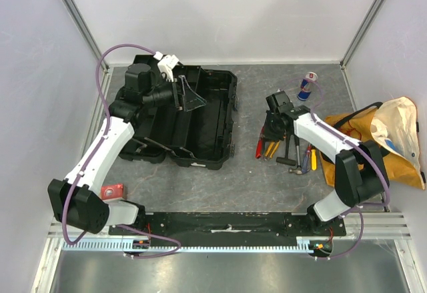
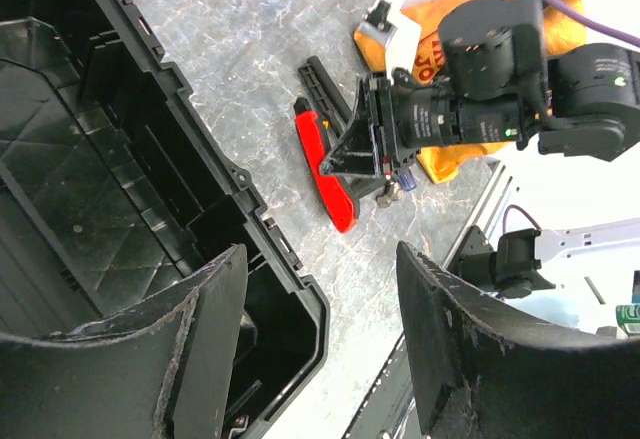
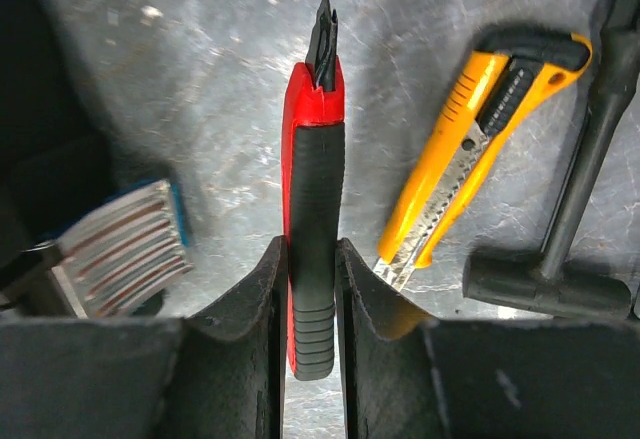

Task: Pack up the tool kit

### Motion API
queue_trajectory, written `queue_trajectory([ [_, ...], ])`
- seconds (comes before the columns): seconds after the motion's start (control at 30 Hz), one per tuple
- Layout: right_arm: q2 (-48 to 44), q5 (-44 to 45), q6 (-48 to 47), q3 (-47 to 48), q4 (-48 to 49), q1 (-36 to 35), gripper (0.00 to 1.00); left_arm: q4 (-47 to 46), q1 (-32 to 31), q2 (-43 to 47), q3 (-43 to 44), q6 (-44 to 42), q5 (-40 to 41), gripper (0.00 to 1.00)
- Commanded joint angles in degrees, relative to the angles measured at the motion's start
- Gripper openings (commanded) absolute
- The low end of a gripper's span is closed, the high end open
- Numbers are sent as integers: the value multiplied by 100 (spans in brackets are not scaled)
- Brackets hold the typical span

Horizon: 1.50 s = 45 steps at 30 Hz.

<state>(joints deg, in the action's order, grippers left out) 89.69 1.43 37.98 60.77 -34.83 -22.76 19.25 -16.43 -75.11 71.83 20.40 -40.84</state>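
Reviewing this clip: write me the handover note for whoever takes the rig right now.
Left gripper: open, empty, above the open toolbox.
Right gripper: shut on the red-handled tool, which is held just off the table beside the yellow utility knife and the hammer.
Done: toolbox is open; no tool visible inside it.
Left: move the red-handled tool into the toolbox, then the other tools, then close the lid.

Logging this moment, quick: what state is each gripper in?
Left gripper: open, holding nothing.
Right gripper: closed on the red tool.
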Motion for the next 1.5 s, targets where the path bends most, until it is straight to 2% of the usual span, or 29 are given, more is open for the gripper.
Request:
queue_trajectory([
  [0.0, -408, -125, -185, 707, 55, -17, 0, -386, -133, -135, 217, 315, -205, 67],
  [0.2, -558, -1082, -160, 1366, 906, 0, 0, -615, -264, -276, 243, 412, -232, 70],
  [0.43, -418, -2497, 885, 1481, 2462, -35, 0, -844, -764, -714, 410, 570, -74, 75],
  [0.73, -233, -2850, 1396, 1613, 3166, -211, 0, 44, -1565, -1287, 1078, -62, 1446, 82],
  [1.03, -215, -3000, 1511, 1631, 3316, -237, 0, 492, -1838, -1524, 1333, -265, 2624, 83],
  [1.07, -215, -3000, 1494, 1622, 3299, -229, 0, 527, -1838, -1524, 1342, -204, 2703, 80],
  [1.17, -198, -2991, 1458, 1604, 3228, -237, 0, 528, -1847, -1489, 1368, -186, 2774, 57],
  [1.2, -180, -2939, 1450, 1587, 3185, -237, 0, 519, -1838, -1463, 1368, -186, 2800, 43],
  [1.3, -154, -2772, 1423, 1622, 3018, -237, 3, 545, -1847, -1410, 1368, -247, 3002, 15],
  [1.33, -154, -2719, 1397, 1657, 2947, -229, 8, 589, -1838, -1375, 1377, -300, 3081, 7],
  [1.43, -171, -2447, 1362, 1727, 2798, -220, 30, 694, -1838, -1278, 1421, -449, 3493, 4],
  [1.47, -171, -2350, 1362, 1753, 2745, -220, 48, 721, -1821, -1252, 1439, -476, 3643, 3],
])
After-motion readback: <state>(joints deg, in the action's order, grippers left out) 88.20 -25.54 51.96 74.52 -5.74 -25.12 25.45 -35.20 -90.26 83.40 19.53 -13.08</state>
